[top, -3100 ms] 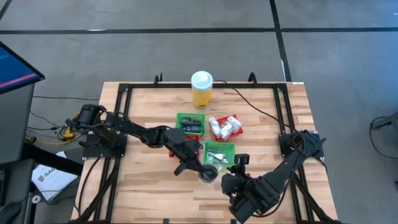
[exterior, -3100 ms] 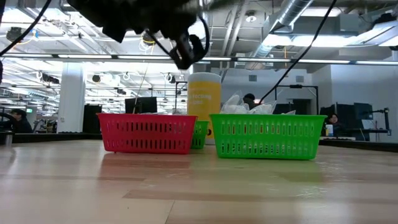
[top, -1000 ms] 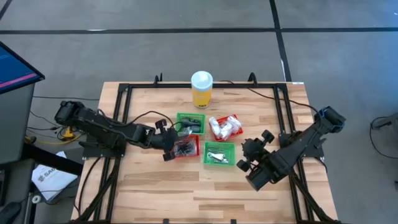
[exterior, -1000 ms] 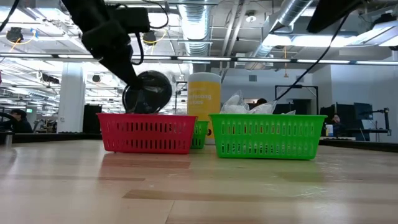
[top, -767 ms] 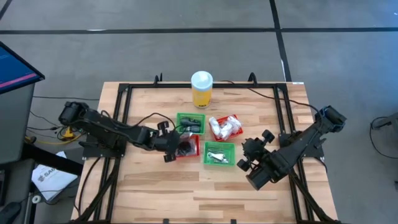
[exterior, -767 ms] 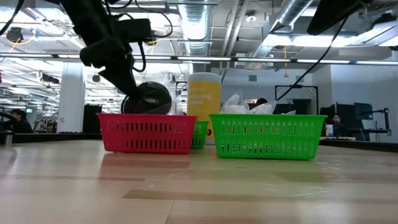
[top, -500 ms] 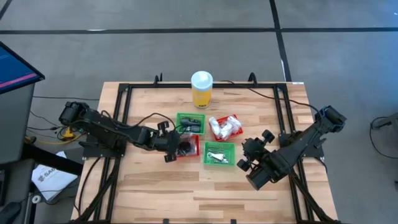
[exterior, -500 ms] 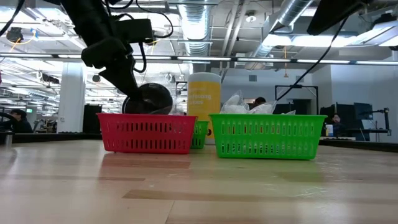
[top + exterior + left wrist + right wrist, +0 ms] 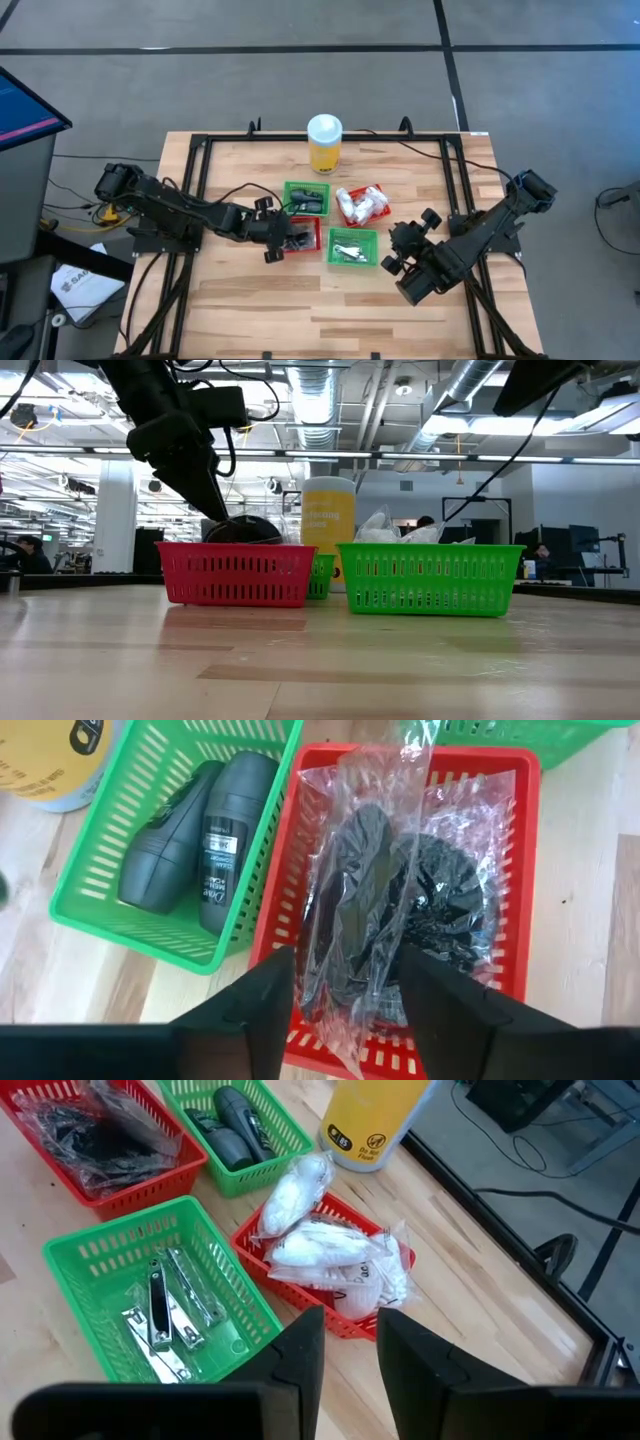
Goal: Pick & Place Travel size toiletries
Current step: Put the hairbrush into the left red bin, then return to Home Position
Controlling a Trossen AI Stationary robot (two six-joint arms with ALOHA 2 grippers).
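A black round disc in clear crinkly wrap (image 9: 400, 910) lies in the near-left red basket (image 9: 520, 860), its top just above the rim (image 9: 250, 528). My left gripper (image 9: 345, 970) hangs open over that basket (image 9: 288, 240), slanting down from the table's left, a finger on either side of the packet's near end. My right gripper (image 9: 350, 1325) waits right of the baskets (image 9: 395, 257), with a narrow gap between its fingers and nothing in it. White packets (image 9: 320, 1250) fill the far red basket (image 9: 362, 204). Slim silvery pieces (image 9: 160, 1320) lie in the near green basket (image 9: 352, 246). My left gripper's fingers (image 9: 270, 1000) flank the near end of the clear wrap (image 9: 350, 1020), slanting down from the table's left. Whether they touch the wrap I cannot tell. The packet lies on the red basket's floor.
A green basket (image 9: 110, 870) with two dark deodorant sticks (image 9: 225, 830) stands just behind the near red one. The tall yellow bottle (image 9: 325, 143) stands behind the baskets near the far edge. Bare wood lies along the table's near side and to the left.
My left gripper has sunk slightly toward the near-left red basket and let go of the wrapped black disc. The disc stood on edge above the rim, and has dropped and tipped over, so it lies in the basket with its top just above the rim.
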